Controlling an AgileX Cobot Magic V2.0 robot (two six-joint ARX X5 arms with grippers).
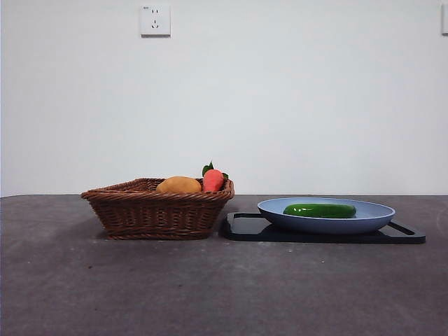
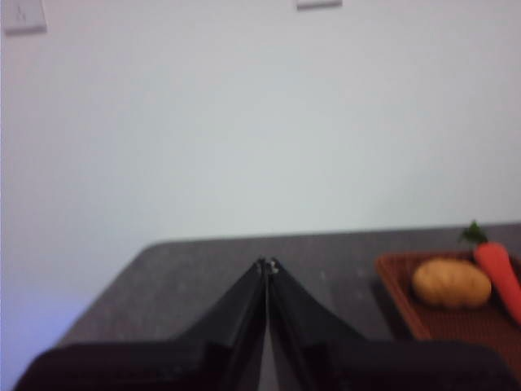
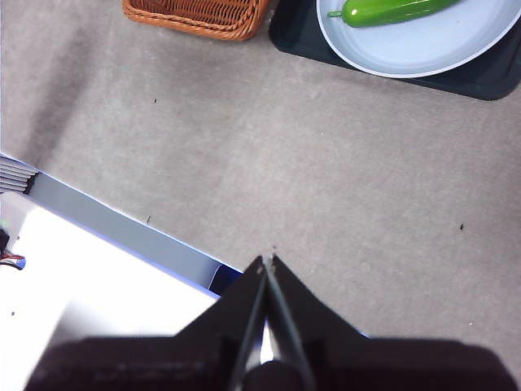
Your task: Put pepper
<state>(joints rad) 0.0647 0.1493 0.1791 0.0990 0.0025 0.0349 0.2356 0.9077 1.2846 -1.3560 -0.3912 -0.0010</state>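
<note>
The glossy dark green pepper [image 1: 320,210] lies on its side in the blue plate [image 1: 378,218], which rests on a black tray [image 1: 245,227] right of centre. It also shows in the right wrist view [image 3: 391,11], far from that gripper. My right gripper [image 3: 267,261] is shut and empty, held over the table's near edge. My left gripper [image 2: 267,265] is shut and empty, held above the table's left end, apart from the basket. Neither arm shows in the front view.
A brown wicker basket [image 1: 157,210] stands left of the tray and holds a yellow-orange rounded fruit [image 1: 178,185] and a red-orange fruit with green leaves [image 1: 213,179]. The table top [image 1: 210,287] is dark grey. A white wall stands behind.
</note>
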